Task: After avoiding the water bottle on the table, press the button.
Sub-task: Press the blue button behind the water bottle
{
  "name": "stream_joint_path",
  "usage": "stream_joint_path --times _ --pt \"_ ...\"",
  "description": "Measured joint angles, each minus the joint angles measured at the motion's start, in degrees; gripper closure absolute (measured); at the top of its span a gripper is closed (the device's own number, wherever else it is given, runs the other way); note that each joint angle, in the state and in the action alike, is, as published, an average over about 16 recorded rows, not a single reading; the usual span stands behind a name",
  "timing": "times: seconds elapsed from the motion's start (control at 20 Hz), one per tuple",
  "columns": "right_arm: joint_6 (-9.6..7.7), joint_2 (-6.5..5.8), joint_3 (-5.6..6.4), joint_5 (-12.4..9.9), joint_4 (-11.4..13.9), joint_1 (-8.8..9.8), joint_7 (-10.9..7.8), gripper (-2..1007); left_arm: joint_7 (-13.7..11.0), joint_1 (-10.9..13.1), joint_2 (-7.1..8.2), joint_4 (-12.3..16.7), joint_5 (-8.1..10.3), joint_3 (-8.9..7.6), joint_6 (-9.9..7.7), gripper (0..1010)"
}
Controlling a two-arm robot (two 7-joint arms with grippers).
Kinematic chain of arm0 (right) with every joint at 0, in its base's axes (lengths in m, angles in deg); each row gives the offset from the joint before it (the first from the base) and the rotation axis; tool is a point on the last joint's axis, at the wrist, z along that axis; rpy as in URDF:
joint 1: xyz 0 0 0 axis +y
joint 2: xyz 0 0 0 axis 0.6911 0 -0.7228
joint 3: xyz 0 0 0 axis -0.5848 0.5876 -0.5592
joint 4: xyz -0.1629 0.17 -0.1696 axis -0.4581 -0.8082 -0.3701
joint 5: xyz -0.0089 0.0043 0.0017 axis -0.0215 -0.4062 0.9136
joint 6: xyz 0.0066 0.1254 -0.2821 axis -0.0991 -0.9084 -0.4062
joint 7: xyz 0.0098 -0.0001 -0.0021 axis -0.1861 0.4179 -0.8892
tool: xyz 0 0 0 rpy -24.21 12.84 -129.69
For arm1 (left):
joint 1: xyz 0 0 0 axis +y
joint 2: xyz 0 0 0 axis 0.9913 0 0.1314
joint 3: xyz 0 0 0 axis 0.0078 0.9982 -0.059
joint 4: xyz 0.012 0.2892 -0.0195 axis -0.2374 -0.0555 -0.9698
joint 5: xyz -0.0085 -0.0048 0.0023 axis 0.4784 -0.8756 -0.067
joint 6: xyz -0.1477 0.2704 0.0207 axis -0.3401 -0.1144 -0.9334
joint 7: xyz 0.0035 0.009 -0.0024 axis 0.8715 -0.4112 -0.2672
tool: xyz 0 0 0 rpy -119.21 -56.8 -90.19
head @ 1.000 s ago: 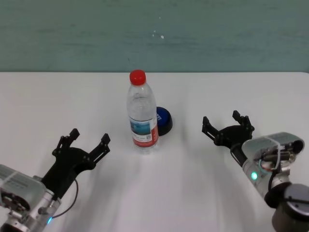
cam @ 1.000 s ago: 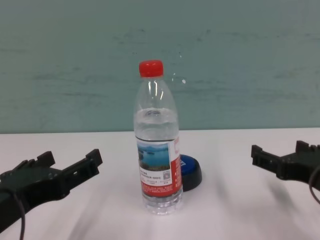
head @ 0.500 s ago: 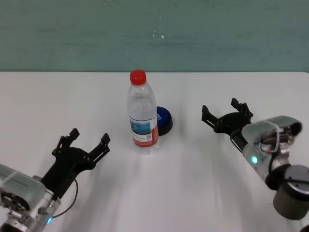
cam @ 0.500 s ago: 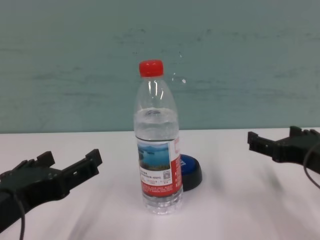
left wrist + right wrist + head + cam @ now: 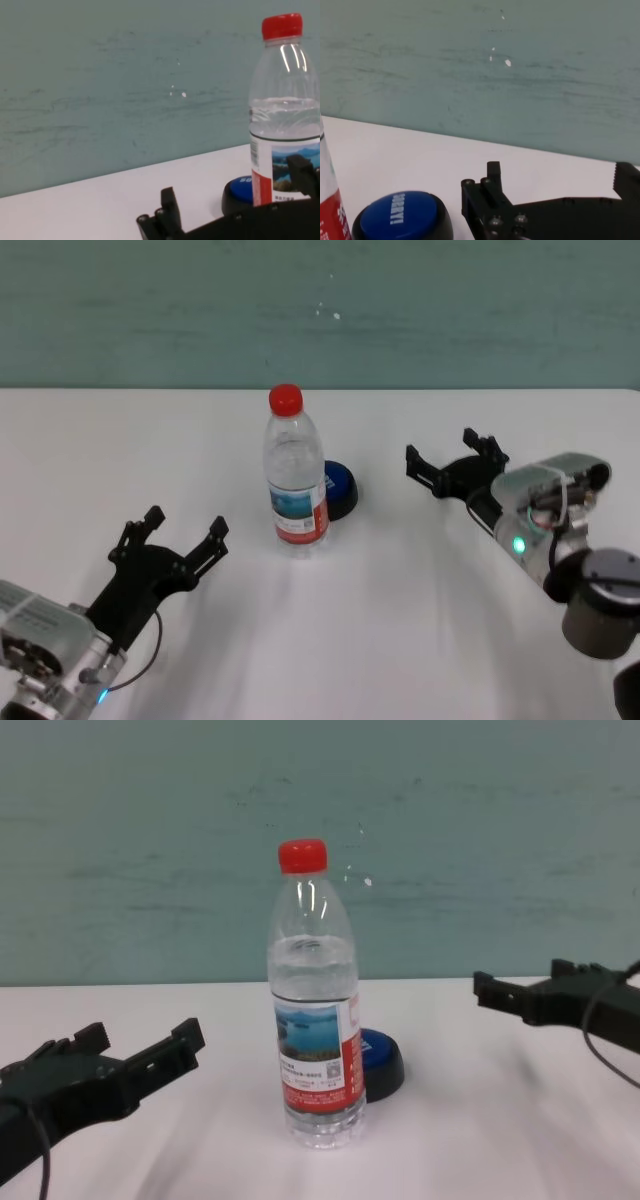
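Clear plastic water bottle (image 5: 295,480) upright mid-bench (image 5: 400,640), blue button (image 5: 338,487) tucked just behind it, hence right end effector (image 5: 452,462), fingers spread and empty, off to the button's right, skirting the bottle; left end effector (image 5: 170,537) spread, idle near-left.

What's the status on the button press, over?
Right gripper open, right of the button, not touching. Left gripper open, parked near-left. Water bottle upright, directly in front of the button.
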Motion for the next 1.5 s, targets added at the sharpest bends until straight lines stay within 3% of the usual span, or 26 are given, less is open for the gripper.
stream_joint_path --times 0.8,1.5 --pt "0.61 0.22 -3.31 -0.77 -8.38 -8.49 -3.38 1 0.0 0.0 0.0 0.0 0.0 0.0 0.0 0" --pt "2.46 1.81 -6.21 -1.54 -18.2 -14.81 -5.87 1 0.0 0.0 0.0 0.0 0.0 0.0 0.0 0"
